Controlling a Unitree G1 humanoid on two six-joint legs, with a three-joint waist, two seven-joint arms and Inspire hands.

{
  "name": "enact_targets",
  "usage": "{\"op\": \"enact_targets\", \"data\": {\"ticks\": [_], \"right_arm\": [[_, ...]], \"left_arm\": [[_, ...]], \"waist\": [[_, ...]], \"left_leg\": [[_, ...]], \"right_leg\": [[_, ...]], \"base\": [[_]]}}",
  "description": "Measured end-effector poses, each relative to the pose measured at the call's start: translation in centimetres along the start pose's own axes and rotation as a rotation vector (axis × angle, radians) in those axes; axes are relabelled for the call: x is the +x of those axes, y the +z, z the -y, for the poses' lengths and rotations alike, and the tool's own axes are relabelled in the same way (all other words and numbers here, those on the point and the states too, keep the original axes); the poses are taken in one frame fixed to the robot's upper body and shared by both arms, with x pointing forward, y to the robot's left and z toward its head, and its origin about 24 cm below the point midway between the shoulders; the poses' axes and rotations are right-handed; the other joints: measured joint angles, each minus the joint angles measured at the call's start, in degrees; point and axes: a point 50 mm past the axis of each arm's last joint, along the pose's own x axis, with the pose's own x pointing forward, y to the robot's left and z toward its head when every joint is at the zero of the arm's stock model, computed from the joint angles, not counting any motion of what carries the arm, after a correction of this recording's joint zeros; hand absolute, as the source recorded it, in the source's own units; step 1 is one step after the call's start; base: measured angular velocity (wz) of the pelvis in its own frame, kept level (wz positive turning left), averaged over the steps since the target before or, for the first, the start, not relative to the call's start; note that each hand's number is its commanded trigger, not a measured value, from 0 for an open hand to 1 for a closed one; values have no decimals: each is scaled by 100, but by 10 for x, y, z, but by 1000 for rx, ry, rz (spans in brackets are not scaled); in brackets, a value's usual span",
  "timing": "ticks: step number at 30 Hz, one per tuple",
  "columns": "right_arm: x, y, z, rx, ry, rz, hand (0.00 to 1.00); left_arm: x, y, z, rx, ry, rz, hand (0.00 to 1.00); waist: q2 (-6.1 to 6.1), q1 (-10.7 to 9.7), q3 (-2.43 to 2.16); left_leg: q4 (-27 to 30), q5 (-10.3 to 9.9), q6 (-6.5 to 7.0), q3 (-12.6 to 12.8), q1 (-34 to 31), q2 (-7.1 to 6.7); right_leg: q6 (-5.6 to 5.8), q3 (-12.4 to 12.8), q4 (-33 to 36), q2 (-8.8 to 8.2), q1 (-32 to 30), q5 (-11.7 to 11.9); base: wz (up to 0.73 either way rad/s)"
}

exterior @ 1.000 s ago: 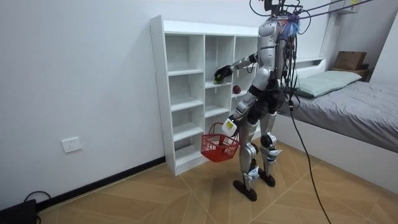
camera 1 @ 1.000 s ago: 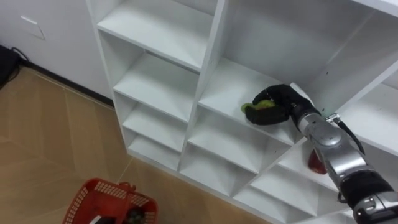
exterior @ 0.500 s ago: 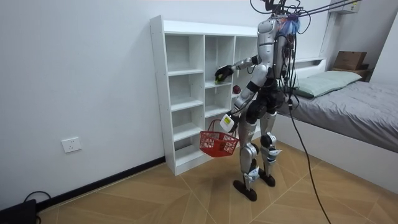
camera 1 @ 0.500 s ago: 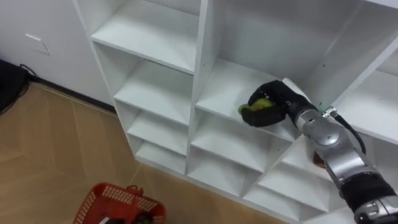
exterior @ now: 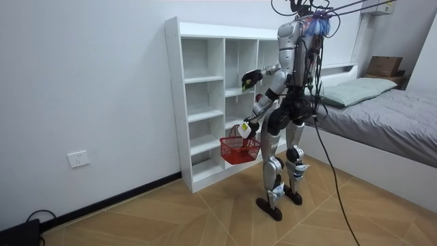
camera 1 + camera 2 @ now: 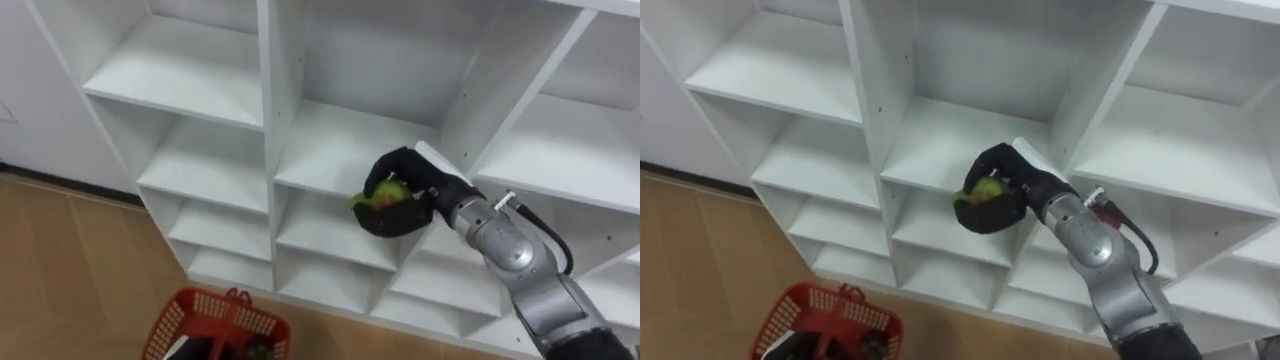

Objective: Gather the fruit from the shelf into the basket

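In the left eye view the black-gloved right hand (image 6: pixel 405 190) reaches in from the lower right, and its fingers and thumb are wrapped tightly round a green round fruit (image 6: pixel 384 193), which shows between them. Hand and fruit hang at the front edge of a middle-column shelf of the white open-shelved wooden closet (image 6: pixel 190 72), just above the shelf board. Low in that view a red plastic mesh basket (image 6: pixel 222 322) sits over the light wooden plank floor (image 6: pixel 70 265), with something dark inside it (too dim to name). The right eye view gives the same scene: the fruit clamped in the right hand before the middle column, the basket down at the lower left. In the room view the robot stands upright close before the closet with its right arm raised to shelf height. The basket hangs by its handle from the left hand (image 5: pixel 246 130) at hip height, fingers hooked on the handle, clear of the floor. A grey-covered bed (image 5: pixel 382 113) lies at the room view's right, and a white wall socket (image 5: pixel 79 159) sits low at its left.
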Motion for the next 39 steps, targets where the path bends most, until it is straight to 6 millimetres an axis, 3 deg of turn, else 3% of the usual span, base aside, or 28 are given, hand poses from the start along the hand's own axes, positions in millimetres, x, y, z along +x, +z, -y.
{"op": "enact_targets", "data": {"ticks": [6, 14, 27, 34, 39], "right_arm": [[-13, 6, -12, 14, 32, 37, 100], [-25, -3, -28, 70, 67, 10, 100], [-31, -7, -47, 129, 134, -9, 100], [-35, -26, -67, 137, 201, -97, 100], [-35, -30, -69, 142, 189, -112, 100]], "left_arm": [[0, 1, -1, -38, 4, 8, 100], [1, 5, -3, -36, 41, 17, 100], [3, 7, 11, -47, -1, 23, 100], [3, 13, 17, -25, -21, 43, 100], [5, 18, 19, -31, -30, 63, 100]], "waist": [[135, -105, -8], [129, -245, -22], [119, -272, -23], [167, -362, 6], [199, -383, -12]], "left_leg": [[27, -63, -31, 168, 77, 70], [-4, -68, -37, 159, 177, 72], [21, -70, -34, 157, 179, 69], [19, -81, -30, 161, 144, 71], [37, -80, -29, 202, -7, 74]], "right_leg": [[-14, 148, 40, 58, -8, 8], [-18, 170, -25, 72, 121, 10], [-19, 159, -95, 71, 182, 8], [-16, 168, -105, 73, 151, 6], [-20, 187, -12, 67, -68, 9]], "base": [[-17], [0], [1], [0], [-6]]}}
